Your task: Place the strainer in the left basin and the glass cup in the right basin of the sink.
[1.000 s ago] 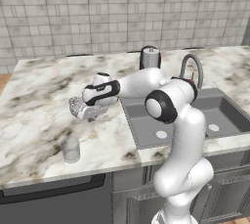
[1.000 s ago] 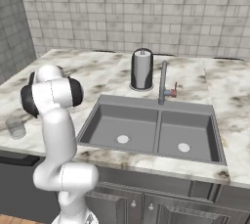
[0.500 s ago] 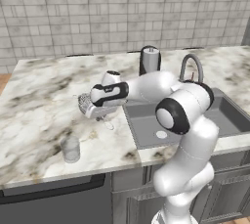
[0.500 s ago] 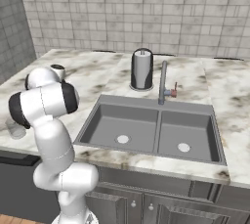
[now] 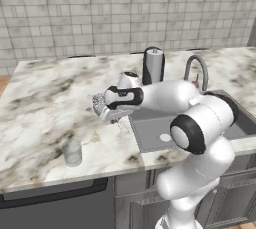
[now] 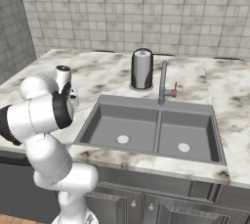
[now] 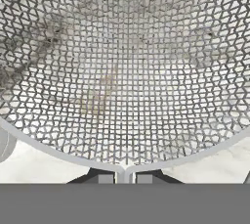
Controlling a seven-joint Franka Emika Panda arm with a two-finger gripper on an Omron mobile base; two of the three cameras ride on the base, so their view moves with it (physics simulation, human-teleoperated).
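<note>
Step in hand: carrying the strainer (image 5: 101,105) to the sink; cup not yet dealt with.

Left to right on the counter (image 5: 45,98):
- Glass cup (image 5: 72,152): clear, smooth, straight-sided tumbler, no handle, upright near the counter's front edge, well apart from the sink.
- Strainer: silvery wire-mesh bowl, rounded, held up off the counter just beside the left rim of the sink, not over the basin yet. In the hand view the mesh (image 7: 125,71) is a fine open grid inside a thin round wire rim, marble visible through it.
- Gripper (image 7: 125,176): fingers nearly shut, pinching the thin wire where the rim runs into the handle. Grip looks narrow, so the bowl could swing.
- Canister (image 5: 153,65): tall dark steel cylinder, lighter cap, on the counter just behind the sink.
- Sink (image 6: 95,111): dark grey, matte, rectangular, central divider. Left basin (image 6: 105,130) and right basin (image 6: 197,135) each with a round white drain; nothing in either.
- Faucet (image 6: 163,82): thin grey curved gooseneck at the sink's back rim, above the divider.

Counter is glossy veined marble, wall is grey tile.

Next move, my read: carry the strainer rightward over the left rim, lower it into the left basin, open the fingers, then come back to the front edge for the cup.
</note>
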